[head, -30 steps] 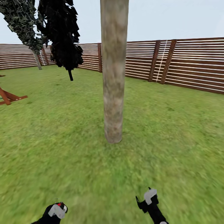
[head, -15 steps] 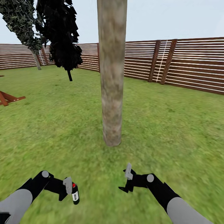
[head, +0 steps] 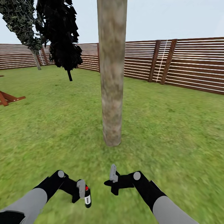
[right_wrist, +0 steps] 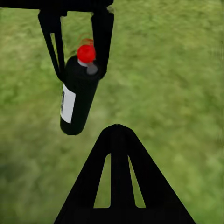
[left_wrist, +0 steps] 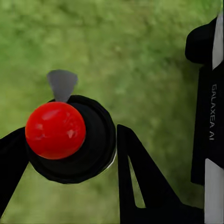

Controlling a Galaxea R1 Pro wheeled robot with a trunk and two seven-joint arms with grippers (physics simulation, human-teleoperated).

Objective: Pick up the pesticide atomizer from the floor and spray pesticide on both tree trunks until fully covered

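**Atomizer in Hand, Trunk Ahead**

Facing the tree trunk (head: 111, 77) rising from the floor (head: 174, 130), I hold my left gripper (head: 81, 190) clenched around the neck of the pesticide atomizer (head: 88, 196), hanging upright above the grass. My right gripper (head: 112, 178) is closed, holding nothing. The bottle looks light, rigid and slick; gripping below the red cap (left_wrist: 55, 130) seems safest.

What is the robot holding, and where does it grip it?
The left tool holds a black pesticide atomizer near its red-capped top, clear of the grass. The right tool holds nothing.
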